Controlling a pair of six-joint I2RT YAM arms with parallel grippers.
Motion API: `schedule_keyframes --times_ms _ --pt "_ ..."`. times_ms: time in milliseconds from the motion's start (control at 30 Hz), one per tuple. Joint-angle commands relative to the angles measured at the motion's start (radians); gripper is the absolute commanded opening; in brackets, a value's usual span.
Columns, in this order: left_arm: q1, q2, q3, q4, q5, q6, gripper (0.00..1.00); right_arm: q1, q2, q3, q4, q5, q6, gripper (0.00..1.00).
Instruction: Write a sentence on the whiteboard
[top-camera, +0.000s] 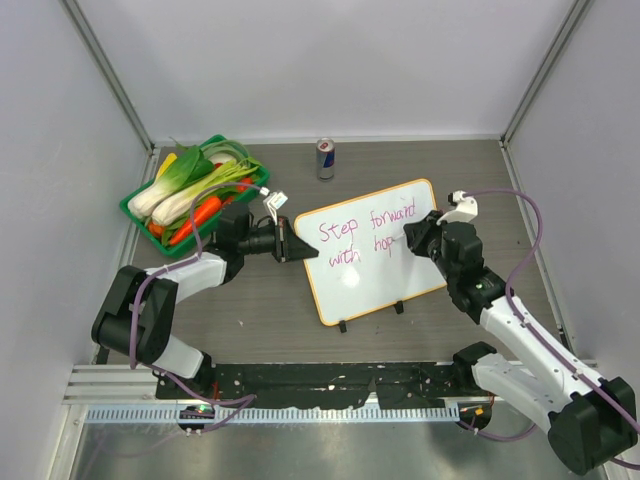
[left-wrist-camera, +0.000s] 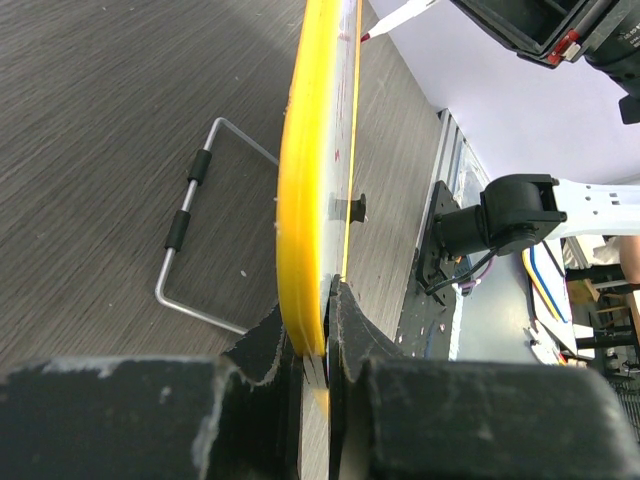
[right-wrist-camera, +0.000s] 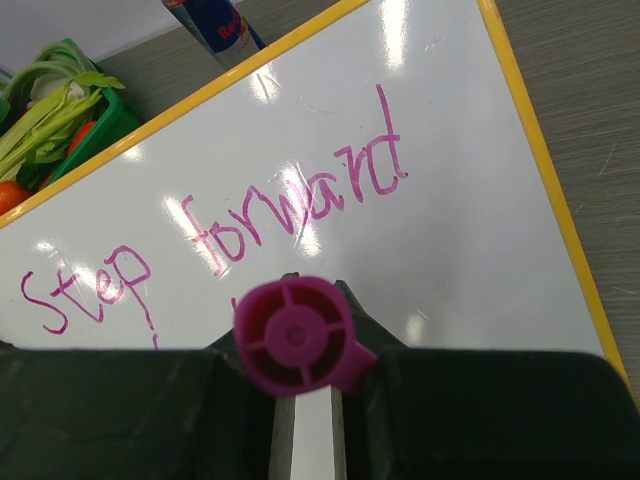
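Note:
The whiteboard stands tilted on the table, white with an orange-tan rim. The pink sentence on it reads "Step forward" above "with hop". My left gripper is shut on the board's left edge. In the left wrist view the board is edge-on between my fingers. My right gripper is shut on a pink marker, whose tip touches the board by the last word. The right wrist view shows "Step forward"; the marker hides the lower line.
A green basket of vegetables sits at the back left, just behind my left arm. A drink can stands behind the board. Two black clips are on the board's near edge. A bent wire stand lies behind the board.

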Motion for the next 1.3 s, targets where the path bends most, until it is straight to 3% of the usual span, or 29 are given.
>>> schedule_keyframes --times_ms 0,800,1267 --pt "-0.036 0.044 -0.035 -0.150 -0.061 0.206 0.00 -0.004 0.006 -0.010 0.025 0.015 -0.009 0.02" --pt "-0.034 0.041 -0.038 -0.148 -0.061 0.206 0.00 -0.013 0.028 0.012 0.033 0.110 0.003 0.01" --pt "-0.036 0.039 -0.038 -0.151 -0.063 0.209 0.00 -0.013 0.052 0.045 0.061 0.086 0.007 0.01"
